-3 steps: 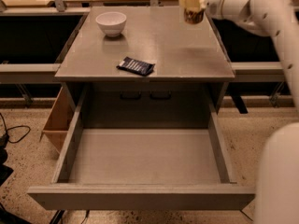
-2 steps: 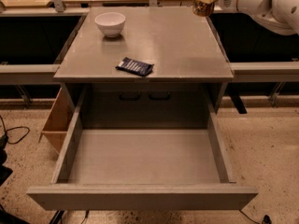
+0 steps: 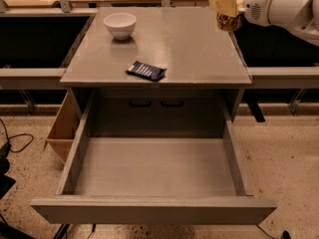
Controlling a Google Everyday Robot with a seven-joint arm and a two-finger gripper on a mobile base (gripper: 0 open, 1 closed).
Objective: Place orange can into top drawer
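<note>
The orange can [image 3: 229,20] hangs upright in my gripper [image 3: 226,6] at the upper right, above the back right part of the grey cabinet top [image 3: 199,49]. The gripper is shut on the can, with its cream-coloured fingers [image 3: 223,4] around the can's upper part. The white arm runs off to the right. The top drawer [image 3: 154,171] stands pulled fully open in front of the cabinet, below and to the left of the can. Its flat grey bottom holds nothing.
A white bowl [image 3: 119,25] stands at the back left of the cabinet top. A dark snack packet [image 3: 145,70] lies near its front edge. A wooden box [image 3: 64,129] sits on the floor left of the drawer. Dark counters flank the cabinet.
The gripper with the can has risen and shifted a little right and toward the front of the cabinet top. The drawer, bowl and packet have not moved.
</note>
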